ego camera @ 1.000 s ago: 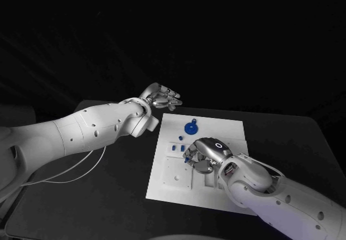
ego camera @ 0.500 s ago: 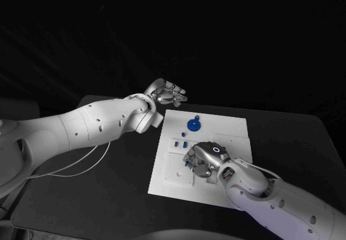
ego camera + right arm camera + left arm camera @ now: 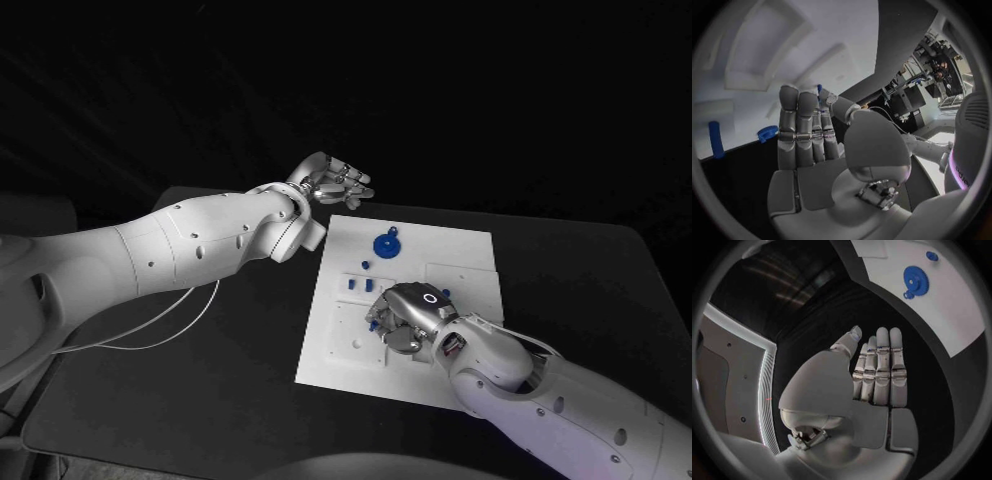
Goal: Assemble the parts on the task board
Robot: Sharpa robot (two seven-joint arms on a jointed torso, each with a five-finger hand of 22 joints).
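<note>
The white task board (image 3: 462, 262) lies mid-table. On its far part sit a blue gear (image 3: 384, 249), a small blue piece (image 3: 364, 266) and two blue pieces (image 3: 351, 288). My right hand (image 3: 408, 318) is low over the board's middle, fingers curled and together. A small blue part (image 3: 819, 89) sits between its thumb tip and a finger and looks pinched there. My left hand (image 3: 330, 184) hovers beyond the board's far left corner, flat and holding nothing (image 3: 876, 367). The left wrist view also has the gear (image 3: 917, 279) on the board (image 3: 954, 305).
Recessed slots and holes mark the board's near left part (image 3: 353, 345). In the right wrist view, two more blue pieces (image 3: 715, 139) (image 3: 767, 132) stand by the board's edge. Black table (image 3: 216, 390) surrounds the board.
My right hand has slid a little toward the board's near side and sits lower over it. The left hand stays raised beyond the far corner with barely any change.
</note>
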